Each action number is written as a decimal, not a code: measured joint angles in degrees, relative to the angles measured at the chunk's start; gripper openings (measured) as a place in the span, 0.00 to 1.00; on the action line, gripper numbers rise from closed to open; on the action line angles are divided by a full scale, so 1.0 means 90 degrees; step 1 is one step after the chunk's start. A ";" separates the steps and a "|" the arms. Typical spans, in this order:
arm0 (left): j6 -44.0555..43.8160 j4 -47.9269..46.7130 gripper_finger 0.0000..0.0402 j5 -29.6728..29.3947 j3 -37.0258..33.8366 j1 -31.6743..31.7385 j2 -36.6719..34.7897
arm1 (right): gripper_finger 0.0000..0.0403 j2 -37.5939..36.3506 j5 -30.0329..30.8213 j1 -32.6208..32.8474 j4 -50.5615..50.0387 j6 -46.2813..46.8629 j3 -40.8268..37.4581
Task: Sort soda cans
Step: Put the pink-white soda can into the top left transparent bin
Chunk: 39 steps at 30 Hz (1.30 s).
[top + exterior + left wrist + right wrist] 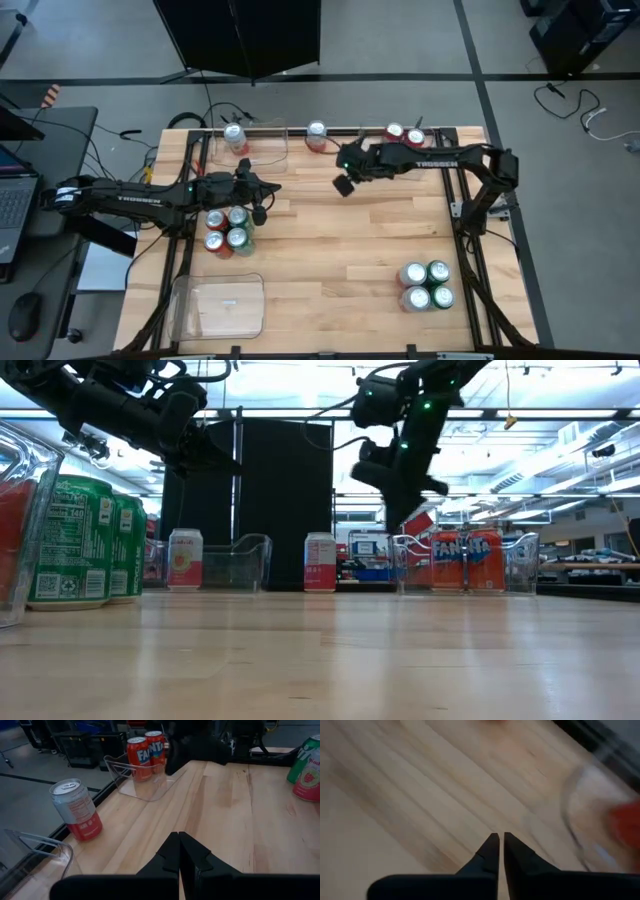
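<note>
Soda cans stand in groups on the wooden table. Two red cans [405, 135] sit in a clear tray [125, 775] at the far edge. One silver-white can [317, 133] stands alone beside it, and another [234, 137] sits in a far-left tray. Several mixed cans [227, 230] cluster at the left and several more [426, 285] at the near right. My right gripper [343, 186] [499, 845] hangs shut over bare wood near the red cans' tray. My left gripper [262, 207] [179, 851] hovers shut beside the left cluster.
A clear tray [218, 305] with nothing in it lies at the near left corner. A dark rail [330, 128] runs along the table's far edge. Bare wood [340, 260] spans the middle of the table. A laptop and a mouse sit on a desk to the left.
</note>
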 joint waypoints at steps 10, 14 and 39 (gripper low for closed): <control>-0.0050 -0.0086 0.00 -0.0001 0.0000 -0.0004 -0.0001 | 0.00 -0.0054 0.0644 0.0250 -0.2051 0.0855 -0.0610; -0.0085 -0.0089 0.00 -0.0001 0.0000 -0.0010 0.0000 | 0.00 -0.0052 0.0898 -0.0028 -0.1978 0.1026 -0.1213; -0.0173 -0.1770 0.00 -0.0001 0.0857 0.0002 -0.0002 | 0.00 -0.1511 0.1654 -0.0557 -0.1567 0.0968 -0.2280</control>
